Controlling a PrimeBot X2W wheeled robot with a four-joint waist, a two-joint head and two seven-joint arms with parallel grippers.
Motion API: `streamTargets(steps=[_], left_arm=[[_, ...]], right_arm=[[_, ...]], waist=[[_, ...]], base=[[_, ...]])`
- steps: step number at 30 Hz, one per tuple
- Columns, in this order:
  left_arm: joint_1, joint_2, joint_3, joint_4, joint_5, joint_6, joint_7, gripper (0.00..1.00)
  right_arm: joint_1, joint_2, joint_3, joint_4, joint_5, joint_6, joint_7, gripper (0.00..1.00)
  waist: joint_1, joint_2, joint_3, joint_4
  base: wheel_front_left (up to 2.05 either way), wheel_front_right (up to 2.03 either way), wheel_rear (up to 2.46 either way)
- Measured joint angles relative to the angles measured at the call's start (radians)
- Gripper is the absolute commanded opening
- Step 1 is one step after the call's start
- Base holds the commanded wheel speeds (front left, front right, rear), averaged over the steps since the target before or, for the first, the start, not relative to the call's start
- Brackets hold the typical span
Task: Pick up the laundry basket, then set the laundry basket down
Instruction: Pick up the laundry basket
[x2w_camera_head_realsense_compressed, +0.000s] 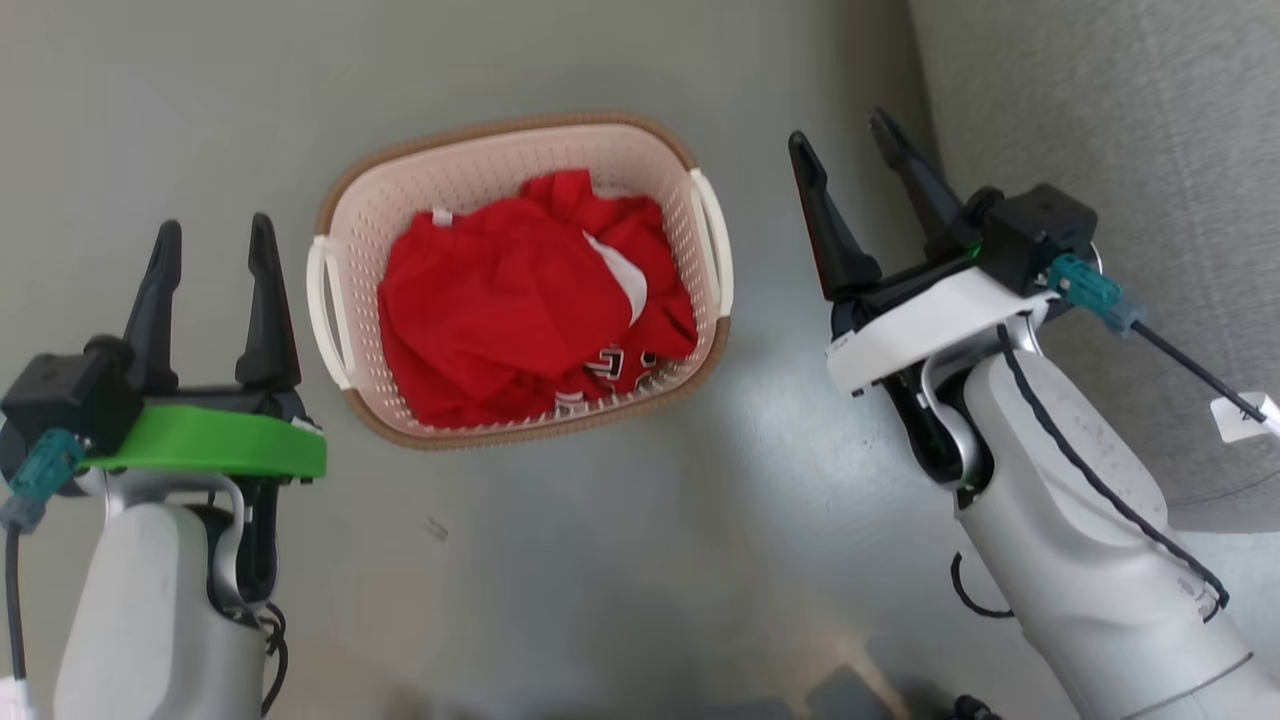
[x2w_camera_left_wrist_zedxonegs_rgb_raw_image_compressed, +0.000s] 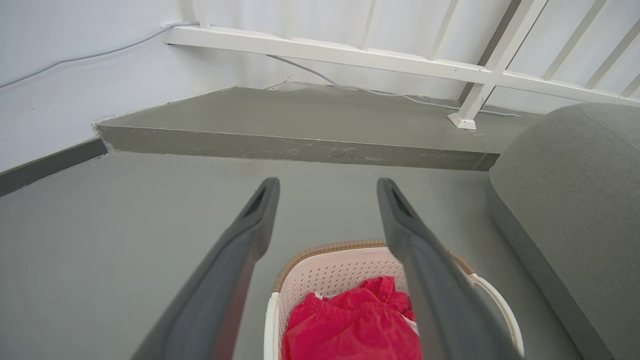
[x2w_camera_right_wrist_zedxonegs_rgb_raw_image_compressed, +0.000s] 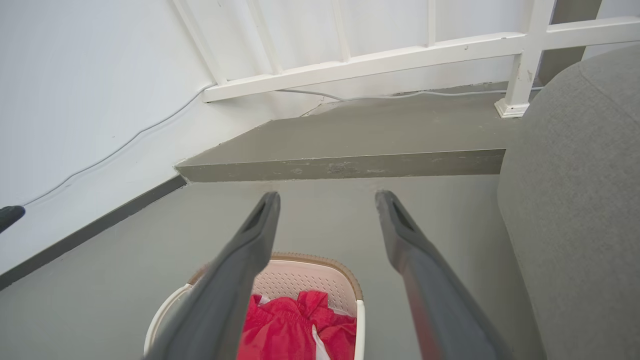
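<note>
Your left tool and right tool, both spread empty, flank the cream-white perforated plastic laundry basket. The left looks nearer.

The grey floor bears the laundry basket.

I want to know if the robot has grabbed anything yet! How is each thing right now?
laundry basket: upright on the floor, clothes inside, not held.
red clothes: crumpled, lying inside the basket.
left gripper: open, empty, at the basket's left side, not touching it.
right gripper: open, empty, off the basket's right side, not touching it.
</note>
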Motion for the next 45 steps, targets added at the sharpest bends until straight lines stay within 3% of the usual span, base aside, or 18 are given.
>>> streamTargets(steps=[13,28,45], left_arm=[[-0.121,0.029,-0.007,0.141,-0.024,-0.011,0.005,1.0],[-0.296,0.03,-0.055,0.386,-0.097,-0.022,0.08,1.0],[-0.452,0.029,-0.16,0.583,-0.151,-0.023,0.14,1.0]], right_arm=[[-0.092,0.007,-0.004,0.121,0.002,0.005,-0.002,1.0],[-0.254,0.012,0.027,0.339,0.014,0.046,0.002,1.0],[-0.37,0.013,0.086,0.541,0.09,0.077,0.038,1.0]], waist=[[0.0,0.0,0.154,0.025],[-0.0001,0.0,0.287,0.051],[-0.0001,0.0,0.364,0.069]], base=[[0.0,0.0,0.0],[0.0,0.0,0.0],[0.0,0.0,0.0]])
